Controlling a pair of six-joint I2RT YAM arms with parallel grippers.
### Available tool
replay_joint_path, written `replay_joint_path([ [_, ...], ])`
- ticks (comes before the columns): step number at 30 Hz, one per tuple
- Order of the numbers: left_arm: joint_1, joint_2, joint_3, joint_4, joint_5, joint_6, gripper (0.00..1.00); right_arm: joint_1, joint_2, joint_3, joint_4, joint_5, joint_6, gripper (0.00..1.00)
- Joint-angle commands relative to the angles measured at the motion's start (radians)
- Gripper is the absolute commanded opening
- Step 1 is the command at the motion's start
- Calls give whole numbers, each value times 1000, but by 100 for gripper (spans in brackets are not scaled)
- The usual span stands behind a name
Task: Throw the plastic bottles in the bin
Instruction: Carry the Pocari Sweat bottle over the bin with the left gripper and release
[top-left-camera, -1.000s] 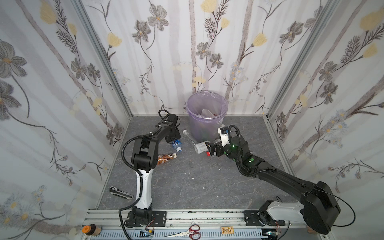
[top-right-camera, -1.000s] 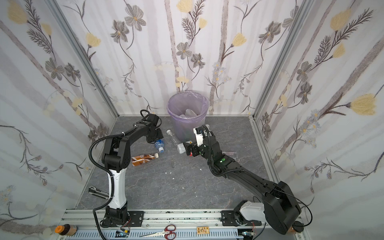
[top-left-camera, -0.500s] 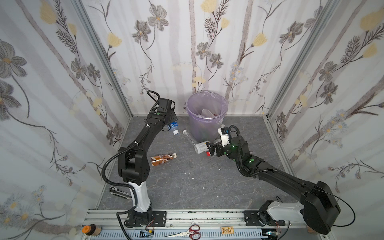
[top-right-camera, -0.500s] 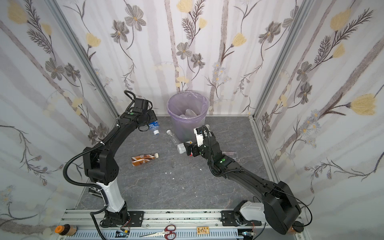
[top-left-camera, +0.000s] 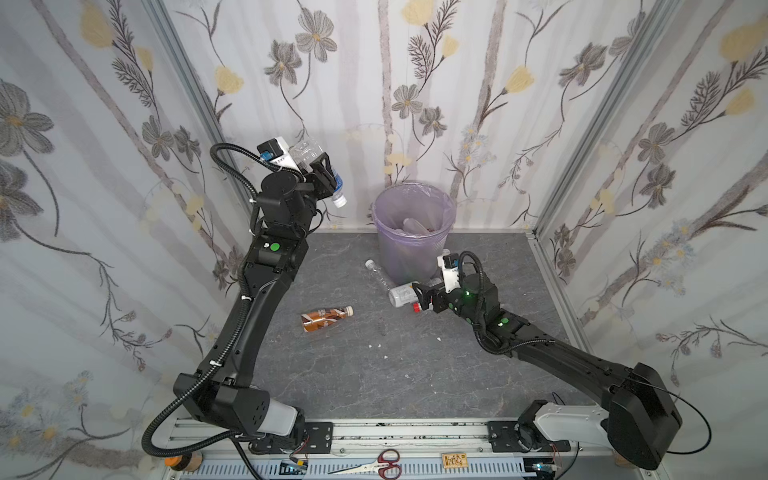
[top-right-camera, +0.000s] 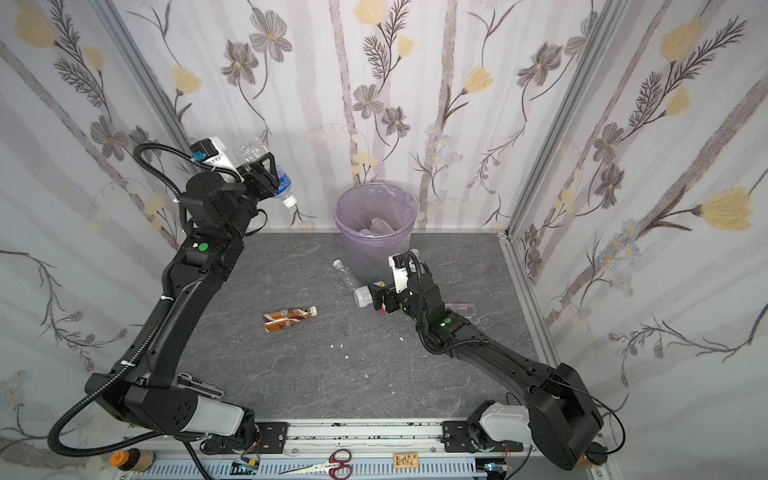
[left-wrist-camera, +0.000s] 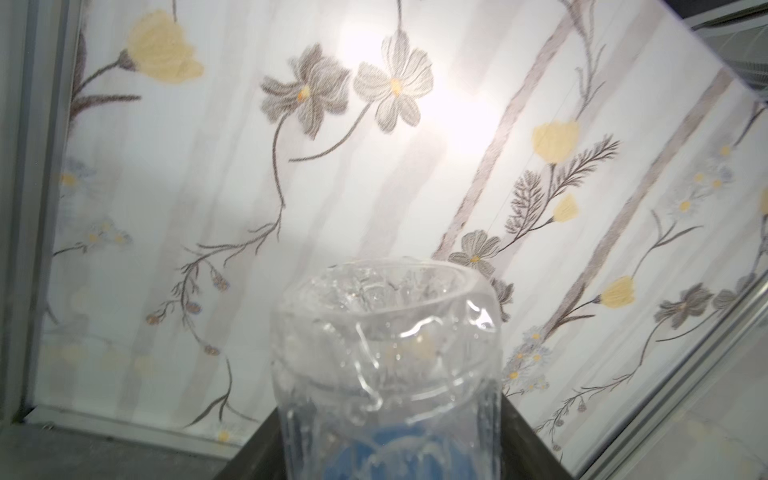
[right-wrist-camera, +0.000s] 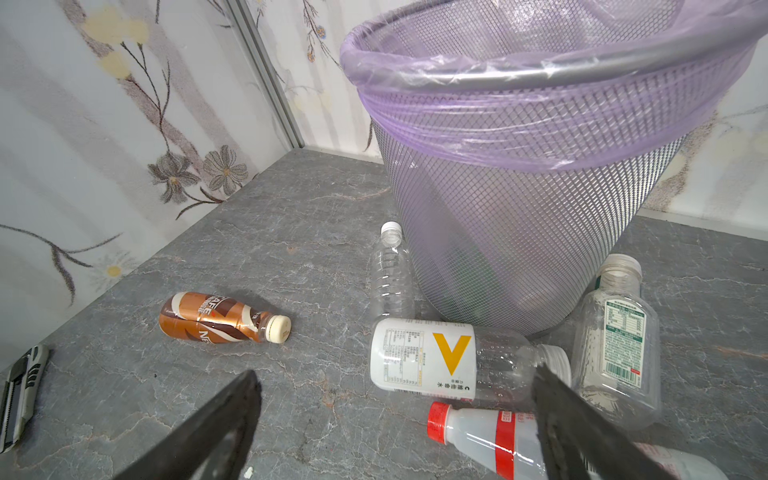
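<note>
Left arm short of the bin.
Left end effector (top-left-camera: 323, 174) pinches the blue-label bottle (top-left-camera: 337, 183) high, I judge to clear the bin (top-left-camera: 411, 257) rim; right end effector (right-wrist-camera: 395, 378) spread.

White V-label bottle (right-wrist-camera: 422, 359) beyond wide-apart pincer (right-wrist-camera: 397, 376), beside lilac-lined mesh bin (right-wrist-camera: 540, 208).

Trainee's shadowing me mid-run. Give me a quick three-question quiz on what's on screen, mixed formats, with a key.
1. True or false: the right gripper is shut on the white V bottle.
2. What does the left gripper hold? A) a glass jar B) the blue-labelled clear bottle C) a soda can
3. Fill in: the brown-wrapped bottle lies on its ____.
Key: 1 false, its jaws stand open; 2 B; 3 side.
</note>
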Motion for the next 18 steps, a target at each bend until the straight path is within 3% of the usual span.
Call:
replay_joint_path([
  [1, -25, -31, -41, 340, 45, 47, 64, -2, -5, -2, 32, 17, 7, 100],
  [9, -86, 33, 26, 556, 58, 66, 67, -15, -16, -11, 36, 31, 9, 100],
  [16, -139, 251, 196, 556, 95, 21, 64, -29, -19, -19, 41, 18, 17, 100],
  [18, -143, 381, 327, 430, 144, -23, 67, -31, -21, -20, 41, 14, 18, 100],
])
